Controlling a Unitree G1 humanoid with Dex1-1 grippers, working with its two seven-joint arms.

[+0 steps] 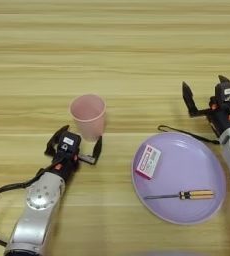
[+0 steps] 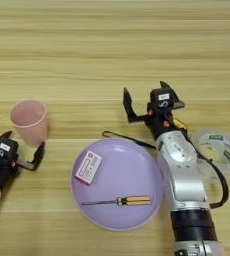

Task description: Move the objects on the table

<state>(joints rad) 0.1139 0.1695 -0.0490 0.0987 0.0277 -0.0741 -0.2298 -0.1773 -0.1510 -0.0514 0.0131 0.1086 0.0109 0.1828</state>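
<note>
The left end effector [image 1: 76,145] sits with fingers spread apart just in front of the pale pink cup [image 1: 88,116], one finger nearly touching its base. The right end effector [image 2: 146,103], also spread, hovers behind the lilac plate [image 2: 116,182], which carries the small box [image 2: 88,167] and screwdriver [image 2: 118,201]. A clear tape roll [image 2: 217,148] lies toward the worktop [image 1: 117,45]'s right edge.

Robot test bench, bare plank table [image 1: 137,35], staged household props
</note>
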